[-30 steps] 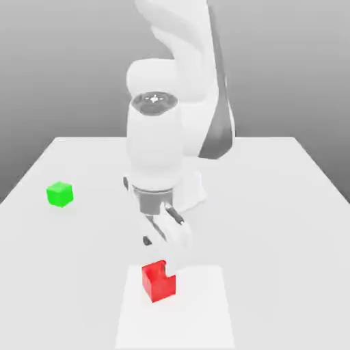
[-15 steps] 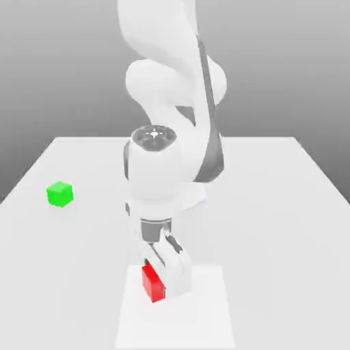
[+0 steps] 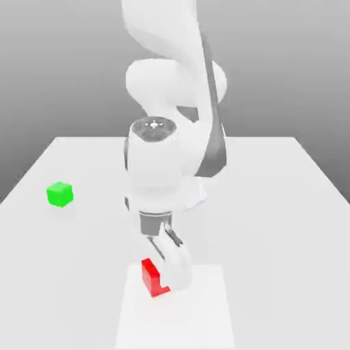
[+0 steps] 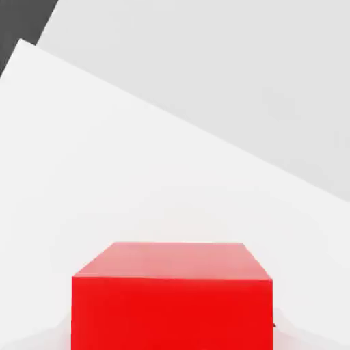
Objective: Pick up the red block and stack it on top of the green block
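The pincer (image 3: 164, 277) is clamped on the red block (image 3: 152, 277), low over the pale mat on the tabletop (image 3: 287, 205); the green block (image 3: 59, 194) sits well apart, toward the exterior view's left and farther back, so the carry likely runs that way.

The red block (image 4: 171, 301) and green block (image 3: 59, 194) look smooth and matt, the table (image 3: 273, 205) matt white.

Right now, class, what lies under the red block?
The red block is held just above a paler rectangular patch of the white table. The end effector covers its right side.
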Robot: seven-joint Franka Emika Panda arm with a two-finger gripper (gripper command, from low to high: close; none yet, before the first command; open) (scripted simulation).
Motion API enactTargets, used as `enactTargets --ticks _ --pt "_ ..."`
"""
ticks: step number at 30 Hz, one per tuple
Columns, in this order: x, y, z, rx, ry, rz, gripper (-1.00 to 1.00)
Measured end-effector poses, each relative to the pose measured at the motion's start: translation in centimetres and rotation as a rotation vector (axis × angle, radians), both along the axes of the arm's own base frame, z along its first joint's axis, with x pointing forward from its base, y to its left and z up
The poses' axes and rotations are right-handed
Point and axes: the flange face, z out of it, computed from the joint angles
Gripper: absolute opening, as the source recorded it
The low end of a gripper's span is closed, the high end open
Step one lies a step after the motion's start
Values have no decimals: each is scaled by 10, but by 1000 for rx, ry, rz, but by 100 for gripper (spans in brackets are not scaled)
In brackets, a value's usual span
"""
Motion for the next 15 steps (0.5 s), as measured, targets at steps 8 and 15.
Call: enactTargets --ticks 8,15 --pt "-7 0 22 -2 12 6 -100" --pt "-34 -83 29 -11 35 -273 -100"
